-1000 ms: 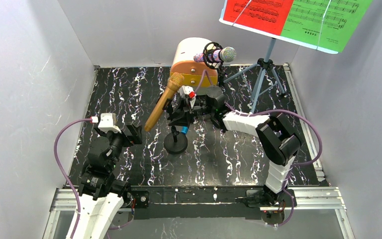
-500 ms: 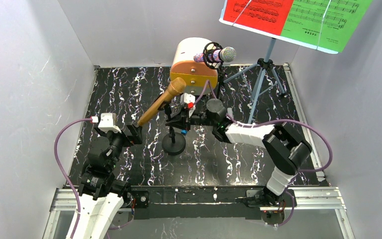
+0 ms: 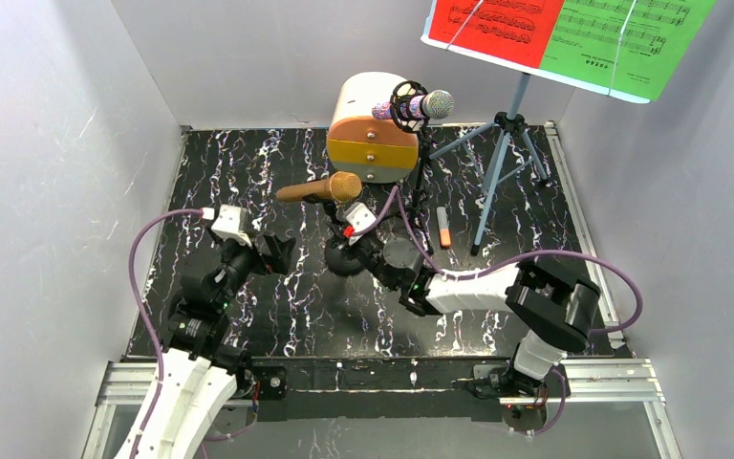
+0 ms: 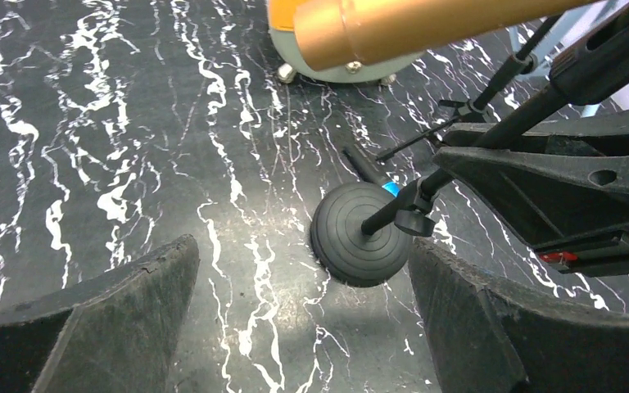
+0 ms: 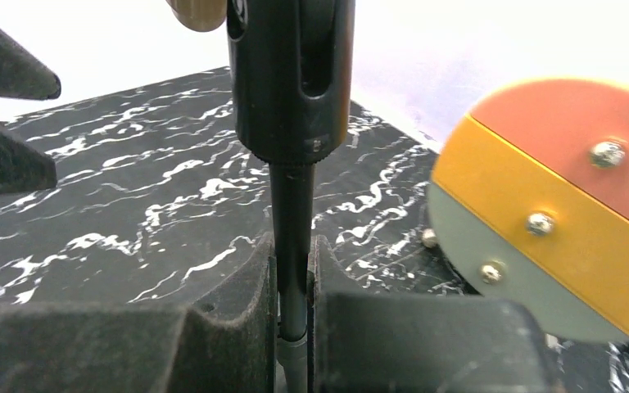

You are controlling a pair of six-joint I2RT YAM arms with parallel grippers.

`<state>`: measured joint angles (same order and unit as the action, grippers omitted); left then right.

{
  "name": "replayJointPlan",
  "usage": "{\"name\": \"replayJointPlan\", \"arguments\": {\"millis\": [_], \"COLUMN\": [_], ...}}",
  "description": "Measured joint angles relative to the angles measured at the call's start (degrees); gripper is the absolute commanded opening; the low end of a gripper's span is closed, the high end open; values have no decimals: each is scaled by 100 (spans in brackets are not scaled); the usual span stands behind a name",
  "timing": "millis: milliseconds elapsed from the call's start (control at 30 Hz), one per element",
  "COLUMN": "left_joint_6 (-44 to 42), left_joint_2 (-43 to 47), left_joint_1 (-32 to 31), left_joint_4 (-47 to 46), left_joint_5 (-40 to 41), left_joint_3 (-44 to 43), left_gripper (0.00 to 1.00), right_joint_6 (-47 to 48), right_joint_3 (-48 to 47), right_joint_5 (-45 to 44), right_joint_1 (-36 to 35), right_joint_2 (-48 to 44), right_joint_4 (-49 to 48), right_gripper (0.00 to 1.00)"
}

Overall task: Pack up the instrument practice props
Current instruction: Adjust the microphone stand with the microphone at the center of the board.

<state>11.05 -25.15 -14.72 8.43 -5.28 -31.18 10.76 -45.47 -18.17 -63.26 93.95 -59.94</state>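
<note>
left gripper (image 3: 272, 256): jaws wide open, empty. gold microphone (image 3: 320, 188) sits just beyond and right of it, clipped on the black mic stand (image 4: 362, 244), long axis near level, head rightward. right gripper (image 5: 292, 286): clamped on the stand stem. a second ago the microphone tilted steeply; left arm sat farther left.

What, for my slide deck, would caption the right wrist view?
Right pincer shut on the black mic stand pole, drawer cabinet beyond.

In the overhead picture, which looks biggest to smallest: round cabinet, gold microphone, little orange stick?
1. round cabinet
2. gold microphone
3. orange stick
The microphone is raised toward the camera, yet the order looks clear.
</note>
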Motion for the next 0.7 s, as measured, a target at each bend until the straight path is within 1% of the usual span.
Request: {"name": "replayJointPlan", "arguments": {"millis": [133, 300, 467, 567, 700], "left_joint_6": [-238, -601, -1272, -1823, -2599], "left_joint_2": [-444, -844, -984, -970, -962], "left_joint_1": [0, -4, -175, -466, -938], "left_joint_4": [-487, -1257, -2111, -2444, -2684], "left_joint_5": [-411, -918, -1405, -1576, -1572], "left_joint_3": [114, 393, 938, 1285, 1414], "left_gripper": [97, 95, 96, 96, 96], "right_joint_6": [343, 136, -358, -645, -1121], "right_joint_3": [-20, -118, -345, -457, -516], "right_joint_5": [-1001, -1891, -2326, -2557, -2835], "right_joint_1": [-295, -398, -393, -431, -557], "right_joint_2": [151, 219, 190, 162, 170], "right_joint_4": [-284, -269, 184, 439, 802], "right_gripper": [1, 1, 1, 1, 1]}}
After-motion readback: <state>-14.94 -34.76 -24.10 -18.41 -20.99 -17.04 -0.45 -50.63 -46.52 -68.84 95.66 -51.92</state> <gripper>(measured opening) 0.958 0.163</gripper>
